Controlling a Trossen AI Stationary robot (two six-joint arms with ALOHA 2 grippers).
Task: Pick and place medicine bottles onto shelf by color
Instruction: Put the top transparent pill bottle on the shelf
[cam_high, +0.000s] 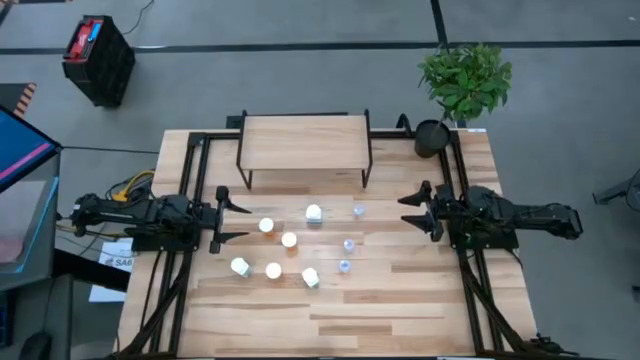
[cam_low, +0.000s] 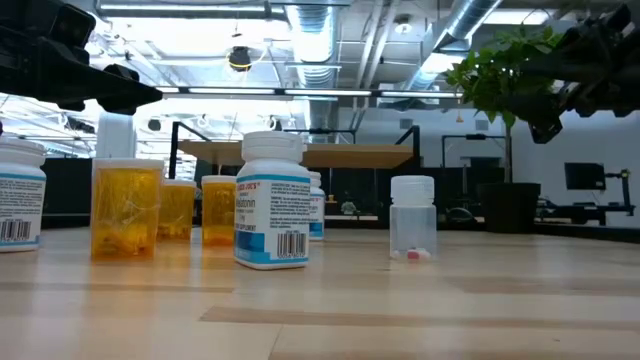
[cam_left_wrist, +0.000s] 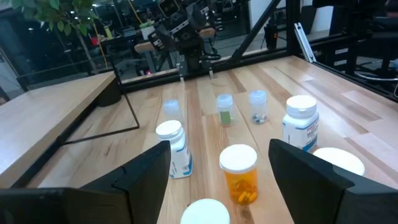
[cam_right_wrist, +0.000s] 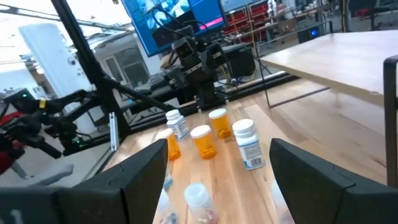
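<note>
Several small bottles stand upright on the wood table between my two grippers. There are white ones (cam_high: 314, 213), orange ones with white caps (cam_high: 289, 240) and clear ones (cam_high: 349, 245). The shelf (cam_high: 305, 145) stands at the table's far side with nothing on its top. My left gripper (cam_high: 235, 222) is open and empty at the left of the group, with an orange bottle (cam_left_wrist: 239, 174) straight ahead of it. My right gripper (cam_high: 412, 210) is open and empty at the right, near a clear bottle (cam_high: 358, 211).
A potted plant (cam_high: 462, 85) stands at the table's far right corner, beside the shelf. The black frame rails (cam_high: 190, 190) run along both sides of the table. Bare wood lies toward the table's near edge (cam_high: 330, 330).
</note>
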